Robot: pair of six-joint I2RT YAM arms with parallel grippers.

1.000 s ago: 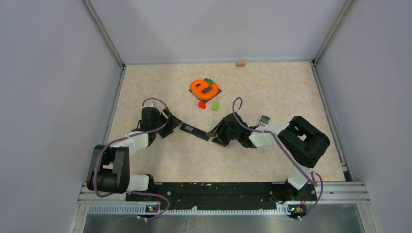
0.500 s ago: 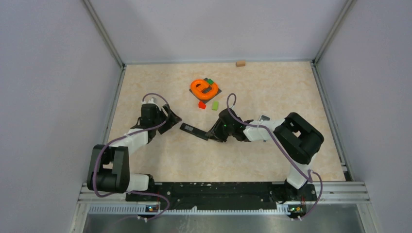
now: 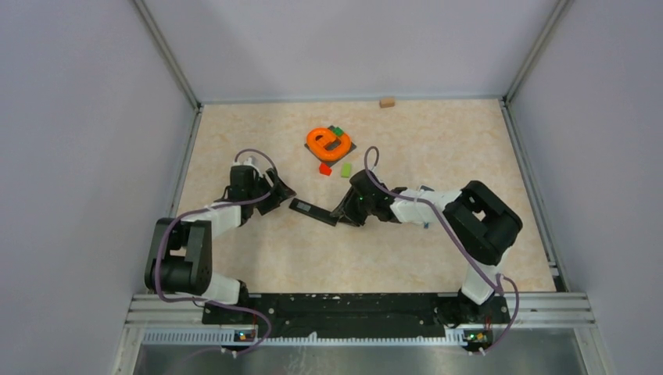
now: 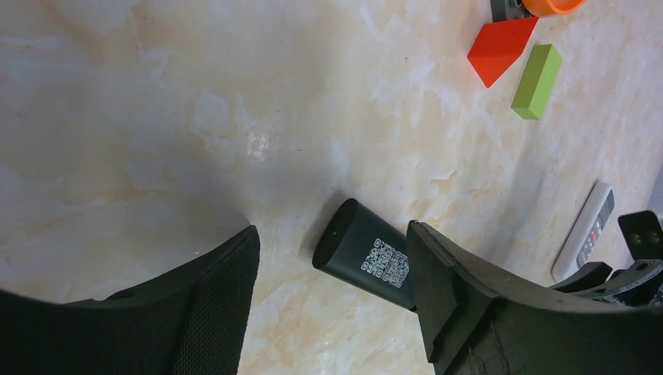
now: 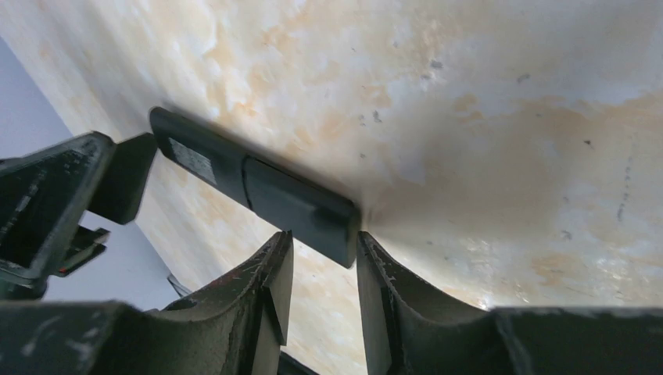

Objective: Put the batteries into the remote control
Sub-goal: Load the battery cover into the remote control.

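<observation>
As right gripper (image 5: 324, 241) sits half-closed about remote (image 3: 313, 211) end, grip uncertain, left gripper (image 4: 332, 234) gapes wide, empty: off-centre pinch could spin remote across table (image 3: 438, 141).

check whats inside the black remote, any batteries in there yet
Cannot tell. The black remote lies label side up on the table. Its rear panel looks closed, so anything inside is covered.
</observation>
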